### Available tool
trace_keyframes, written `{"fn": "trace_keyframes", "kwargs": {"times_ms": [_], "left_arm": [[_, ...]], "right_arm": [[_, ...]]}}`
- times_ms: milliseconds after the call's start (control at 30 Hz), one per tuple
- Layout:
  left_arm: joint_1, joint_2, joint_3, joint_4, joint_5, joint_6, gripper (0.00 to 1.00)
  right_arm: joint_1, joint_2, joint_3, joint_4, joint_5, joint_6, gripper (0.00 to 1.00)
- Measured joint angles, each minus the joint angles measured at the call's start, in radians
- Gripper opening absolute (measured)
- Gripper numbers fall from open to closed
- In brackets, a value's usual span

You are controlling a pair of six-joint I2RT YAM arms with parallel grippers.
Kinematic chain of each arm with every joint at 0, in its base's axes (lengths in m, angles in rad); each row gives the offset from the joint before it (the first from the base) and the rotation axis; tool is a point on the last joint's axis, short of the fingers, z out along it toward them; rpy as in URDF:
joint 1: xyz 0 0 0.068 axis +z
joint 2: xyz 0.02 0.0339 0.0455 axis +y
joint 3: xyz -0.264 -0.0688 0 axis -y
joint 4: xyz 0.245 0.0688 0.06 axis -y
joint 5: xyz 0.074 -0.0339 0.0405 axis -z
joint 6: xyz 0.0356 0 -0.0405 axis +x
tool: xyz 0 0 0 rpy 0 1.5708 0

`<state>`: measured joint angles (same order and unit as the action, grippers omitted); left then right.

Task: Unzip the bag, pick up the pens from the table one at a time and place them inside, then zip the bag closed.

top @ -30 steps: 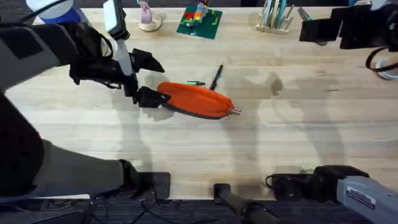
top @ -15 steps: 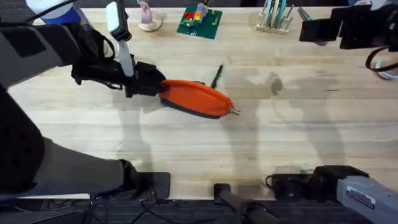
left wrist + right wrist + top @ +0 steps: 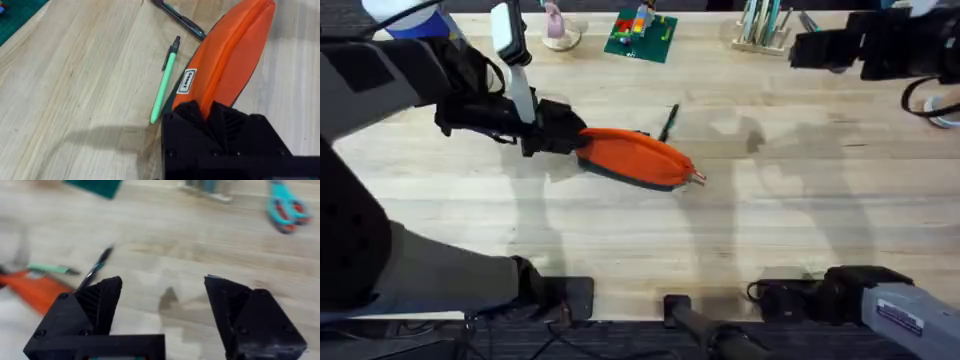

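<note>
Pale butcher-block table [image 3: 790,210] runs wide in the overhead view, with broad bare wood in front of and to the right of the bag [image 3: 635,158]. The orange pouch lies near mid-table, its long axis running from upper left down to lower right, the small red pull at the lower-right tip. A black pen [image 3: 667,122] lies just behind it, tilted steeply, its near end right up against the fabric. The left gripper [image 3: 562,135] reaches in low from the left, its forearm nearly level, and is pinched on the pouch's left end. The right gripper [image 3: 802,50] hangs high over the far right edge, well apart from everything.

From the left wrist, the black fingers [image 3: 192,115] clamp the near end of the bag [image 3: 227,50], which stretches straight away from the camera. A green pen [image 3: 165,87] lies just beside its flank, roughly parallel; whether they touch is hard to say.

From the right wrist, the right gripper [image 3: 162,305] is spread wide over bare planks. Teal scissors [image 3: 285,205] lie farther off.
</note>
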<state>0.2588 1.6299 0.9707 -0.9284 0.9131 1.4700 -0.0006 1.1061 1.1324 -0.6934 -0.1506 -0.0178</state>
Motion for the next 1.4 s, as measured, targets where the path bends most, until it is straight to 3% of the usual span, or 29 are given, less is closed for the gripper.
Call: {"fn": "trace_keyframes", "kwargs": {"times_ms": [233, 467, 667, 800, 1000, 1400], "left_arm": [[0.000, 0.000, 0.000, 0.000, 0.000, 0.000, 0.040], [0.000, 0.000, 0.000, 0.000, 0.000, 0.000, 0.040], [0.000, 0.000, 0.000, 0.000, 0.000, 0.000, 0.041], [0.000, 0.000, 0.000, 0.002, 0.000, 0.000, 0.041], [0.000, 0.000, 0.000, 0.003, 0.001, 0.000, 0.041], [0.000, 0.000, 0.000, 0.004, 0.001, 0.000, 0.041]], "right_arm": [[0.000, 0.000, 0.000, -0.070, -0.225, -0.180, 0.997], [0.000, 0.000, 0.000, -0.095, -0.299, -0.331, 0.997], [0.000, 0.000, 0.003, -0.322, -0.377, -0.470, 0.997], [0.000, 0.002, 0.003, -0.408, -0.388, -0.564, 0.997], [0.000, 0.024, 0.004, -0.288, -0.331, -0.685, 0.997], [0.043, 0.024, 0.004, -0.329, -0.273, -0.772, 0.997]]}}
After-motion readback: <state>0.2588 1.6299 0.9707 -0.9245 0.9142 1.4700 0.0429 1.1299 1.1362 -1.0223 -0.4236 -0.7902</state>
